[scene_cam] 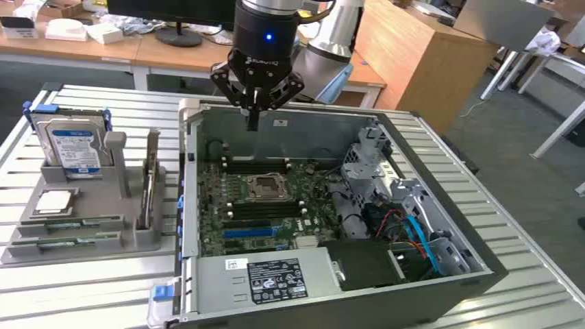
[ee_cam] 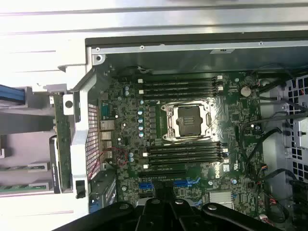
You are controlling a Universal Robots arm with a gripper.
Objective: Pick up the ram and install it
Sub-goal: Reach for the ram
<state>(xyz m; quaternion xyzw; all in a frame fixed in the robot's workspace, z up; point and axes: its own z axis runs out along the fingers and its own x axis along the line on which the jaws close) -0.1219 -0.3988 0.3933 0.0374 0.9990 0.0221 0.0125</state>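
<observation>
Pickup not yet begun, I judge: the tool (scene_cam: 253, 122) hangs clenched and empty over the case (scene_cam: 302, 120) rear wall. What looks like the ram (scene_cam: 150, 179) stands on edge in the holder (scene_cam: 101, 250), at the tool's 8 o'clock in the exterior view. Grasping calls for jaws spread across its thin edge.

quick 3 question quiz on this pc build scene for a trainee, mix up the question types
1. Multiple choice: the hard drive stands A) in the grey tray B) inside the computer case C) on the wooden desk.
2. True or false: the gripper hangs over the grey tray.
3. Fill in: the processor socket is ___.
Key: 1 A; 2 false, it hangs over the computer case; 3 empty.
</observation>
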